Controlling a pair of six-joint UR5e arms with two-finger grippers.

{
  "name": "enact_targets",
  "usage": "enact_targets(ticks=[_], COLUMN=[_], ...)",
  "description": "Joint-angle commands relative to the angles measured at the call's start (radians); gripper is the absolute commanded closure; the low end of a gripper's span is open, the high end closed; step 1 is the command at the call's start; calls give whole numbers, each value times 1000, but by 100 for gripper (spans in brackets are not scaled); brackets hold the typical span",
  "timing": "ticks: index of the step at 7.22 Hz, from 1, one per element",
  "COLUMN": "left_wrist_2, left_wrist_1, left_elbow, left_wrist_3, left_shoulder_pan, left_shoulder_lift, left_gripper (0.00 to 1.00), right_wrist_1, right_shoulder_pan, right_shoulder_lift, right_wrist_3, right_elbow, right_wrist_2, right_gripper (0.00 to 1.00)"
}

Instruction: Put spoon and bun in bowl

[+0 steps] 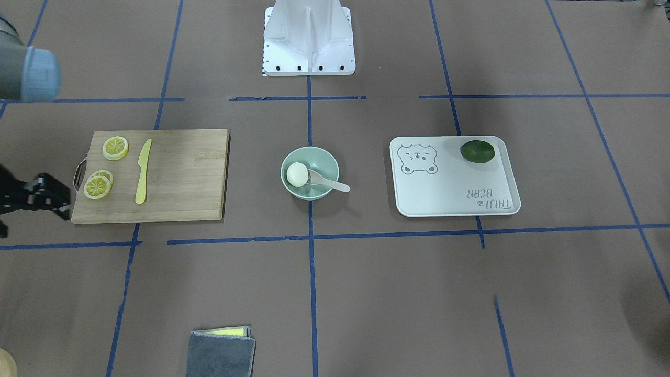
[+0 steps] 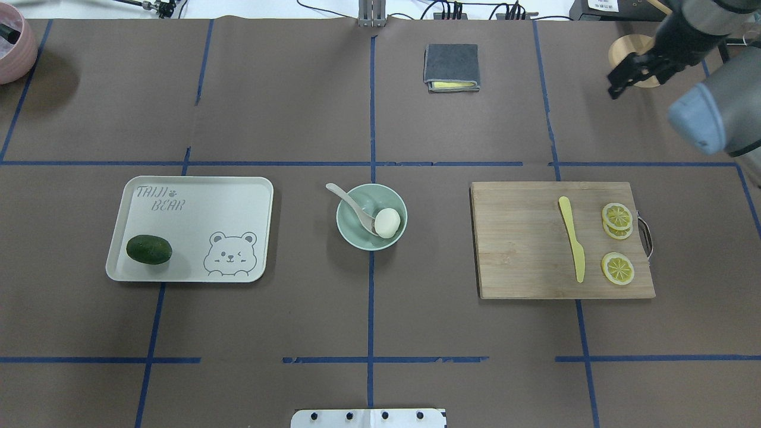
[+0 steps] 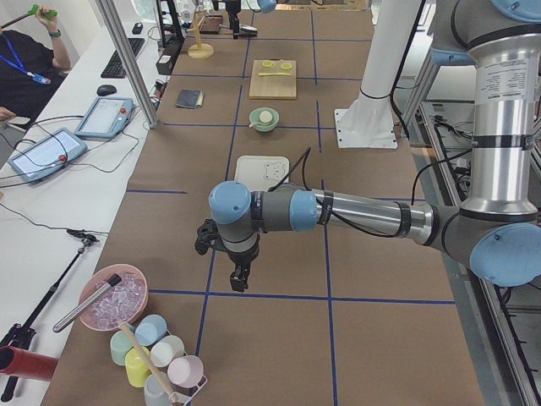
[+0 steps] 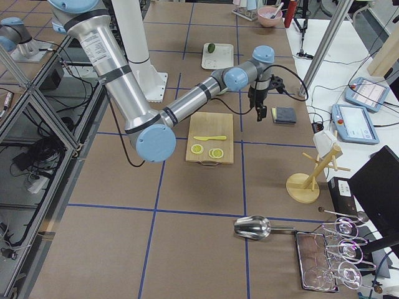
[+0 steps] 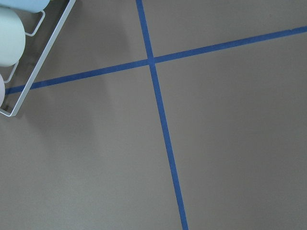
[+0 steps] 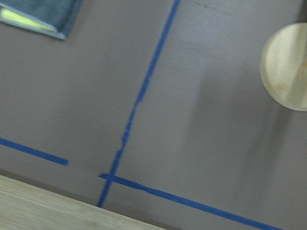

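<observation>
The mint-green bowl (image 2: 364,233) stands at the table's middle and also shows in the front view (image 1: 325,158). The cream-white bun (image 2: 387,223) (image 1: 296,174) lies inside it. The off-white spoon (image 2: 351,204) (image 1: 330,183) rests in the bowl beside the bun, its handle sticking out over the rim. My right gripper (image 2: 612,88) (image 1: 64,207) hangs far off past the cutting board, empty, its fingers apparently parted. My left gripper (image 3: 240,281) shows only in the left side view, far from the bowl; I cannot tell whether it is open or shut.
A wooden cutting board (image 2: 523,249) holds a yellow knife (image 2: 572,246) and lemon slices (image 2: 618,267). A bear-printed tray (image 2: 196,214) holds a dark green avocado (image 2: 148,249). A grey cloth (image 2: 451,66), a round wooden stand base (image 2: 625,49), a pink bowl (image 2: 15,50) and a cup rack (image 3: 161,359) sit at the edges.
</observation>
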Motion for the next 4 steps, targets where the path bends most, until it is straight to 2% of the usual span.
enact_targets(ticks=[1,4], left_wrist_2=[3,9], left_wrist_1=[-2,-5], left_elbow=[-9,-10], left_wrist_3=[2,8], left_shoulder_pan=[0,0], left_shoulder_lift=[0,3], left_gripper=[0,0], right_wrist_1=[-1,2], right_shoulder_pan=[158,242], right_shoulder_lift=[-160,-369], right_wrist_3=[-143,-159], right_elbow=[1,1], right_wrist_2=[22,9], right_gripper=[0,0])
